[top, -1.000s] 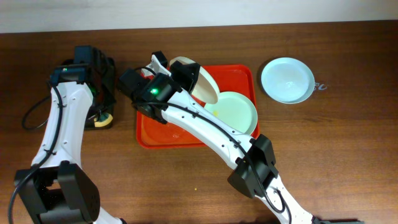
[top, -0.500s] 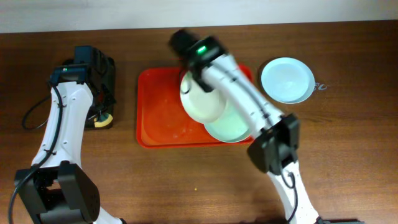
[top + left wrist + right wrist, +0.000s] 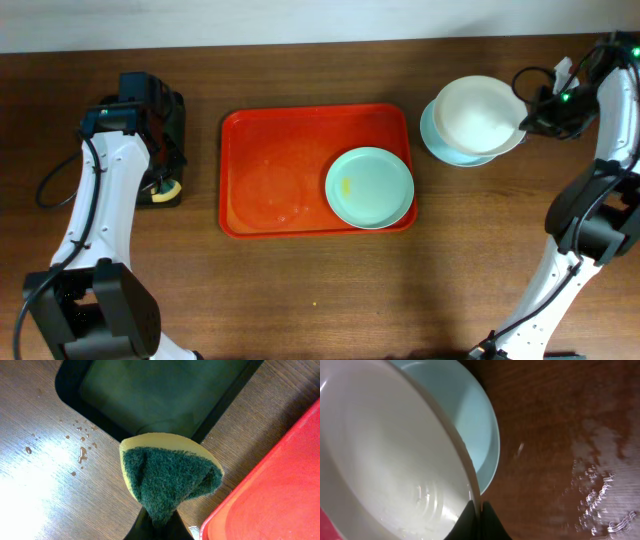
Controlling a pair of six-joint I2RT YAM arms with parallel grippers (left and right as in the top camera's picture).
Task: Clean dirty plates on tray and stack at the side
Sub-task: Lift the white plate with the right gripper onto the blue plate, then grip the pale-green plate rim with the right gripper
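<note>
My right gripper (image 3: 522,118) is shut on the rim of the white plate (image 3: 477,115) and holds it just above a mint-green plate (image 3: 436,140) on the table at the right; both show in the right wrist view, white plate (image 3: 385,460), green plate (image 3: 470,415), gripper (image 3: 477,512). A second mint-green plate (image 3: 368,187) with a yellowish smear lies at the right end of the red-orange tray (image 3: 270,170). My left gripper (image 3: 159,522) is shut on a green and yellow sponge (image 3: 167,477) next to the tray's left edge (image 3: 280,480).
A black rectangular tray (image 3: 160,120) stands at the left of the table, also in the left wrist view (image 3: 160,395). Water drops lie on the wood beside it (image 3: 80,452). Wet patches show on the wood at the right (image 3: 600,475).
My right arm has swung from the middle of the tray to the table's right with the white plate, which now hangs over the green plate there. The left arm has not moved.
</note>
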